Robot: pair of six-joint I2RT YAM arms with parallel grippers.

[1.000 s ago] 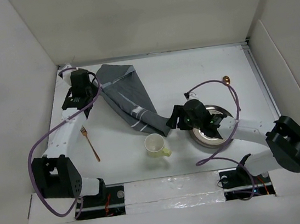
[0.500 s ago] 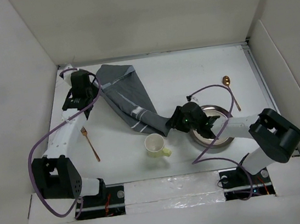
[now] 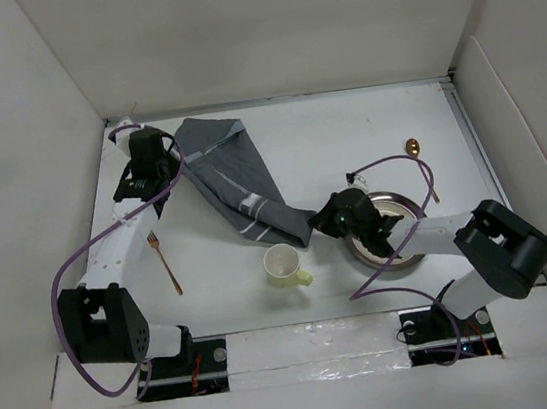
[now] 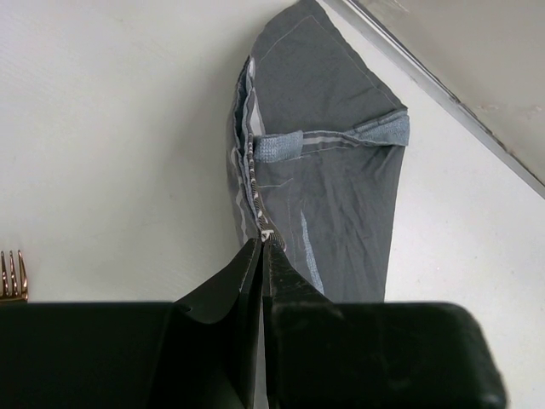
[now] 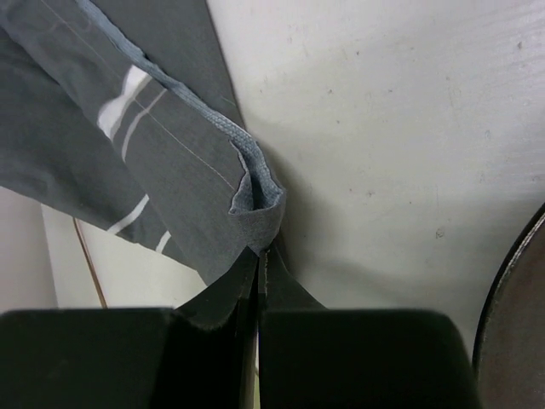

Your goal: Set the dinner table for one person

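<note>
A dark grey striped placemat [image 3: 240,179] lies crumpled in a diagonal band on the white dinner table [image 3: 335,136]. My left gripper [image 3: 169,160] is shut on the placemat's far left edge [image 4: 260,223]. My right gripper [image 3: 314,221] is shut on the placemat's near right corner [image 5: 260,223], beside the metal plate [image 3: 396,245]. A copper fork [image 3: 164,262] lies by the left arm. A pale yellow cup [image 3: 284,266] stands near the front. A copper spoon [image 3: 412,148] lies at the right, its handle partly hidden by a cable.
White panel walls [image 3: 30,196] close in the table on three sides. Purple cables [image 3: 389,161] loop over both arms. The plate's rim [image 5: 511,315] shows at the right of the right wrist view, and the fork's tines [image 4: 10,277] at the left of the left wrist view.
My right gripper has shut on the placemat's corner. The left arm has not moved.
</note>
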